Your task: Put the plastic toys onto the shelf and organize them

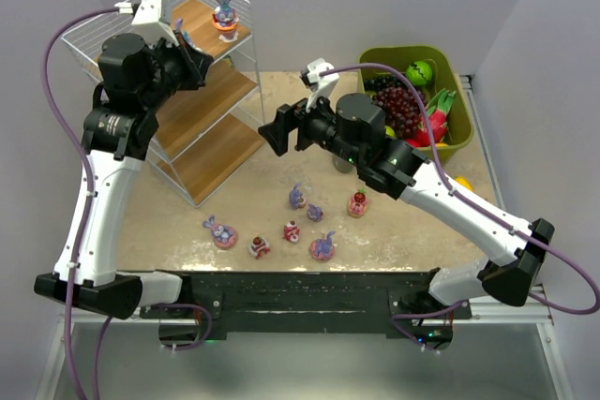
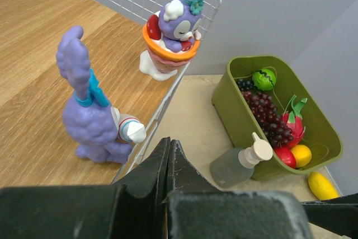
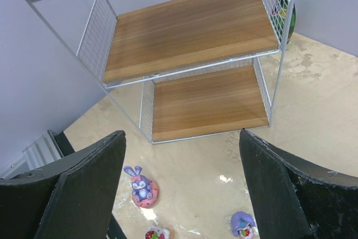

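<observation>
Toys (image 1: 292,230), plastic: seven lay loose on table (image 1: 394,231), at 5 o'clock of shelf (image 1: 202,114). Two stood on its top board: bunny (image 2: 92,116) and, at its 1 o'clock, cup bunny (image 2: 173,32). Judged light, rigid, slick; ears thin, so best pinched across body or base. Left gripper (image 2: 169,144): jaws were pressed shut, empty, just beside bunny. Right gripper (image 3: 182,138): jaws stood wide, empty, over table.
</observation>
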You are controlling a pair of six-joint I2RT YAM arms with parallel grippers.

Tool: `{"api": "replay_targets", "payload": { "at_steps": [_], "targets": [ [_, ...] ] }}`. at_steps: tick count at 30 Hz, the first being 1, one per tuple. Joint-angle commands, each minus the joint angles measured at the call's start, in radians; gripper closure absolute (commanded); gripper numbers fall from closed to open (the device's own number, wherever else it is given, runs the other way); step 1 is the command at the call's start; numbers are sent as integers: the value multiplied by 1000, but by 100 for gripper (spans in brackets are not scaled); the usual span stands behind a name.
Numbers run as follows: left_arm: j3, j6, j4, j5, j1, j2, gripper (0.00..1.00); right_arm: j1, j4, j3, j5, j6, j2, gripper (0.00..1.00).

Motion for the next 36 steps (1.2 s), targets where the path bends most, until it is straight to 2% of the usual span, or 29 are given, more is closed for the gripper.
{"api": "replay_targets", "payload": {
  "at_steps": [1,16,26,31,36],
  "targets": [
    [45,-7,-22,-52,6,-1,100,-7,25,3,17,15,-28,15],
    [31,33,-46,-118,6,-3,100,-15,32,10,3,8,-22,15],
    [-3,50,-33,-224,6,-20,100,-15,33,-3,9,10,-34,15],
    [-4,52,-36,-207,6,-34,100,-15,36,-1,7,10,-30,15],
    [-16,64,-13,-91,6,-49,100,-16,32,2,6,10,-28,15]
  ]
}}
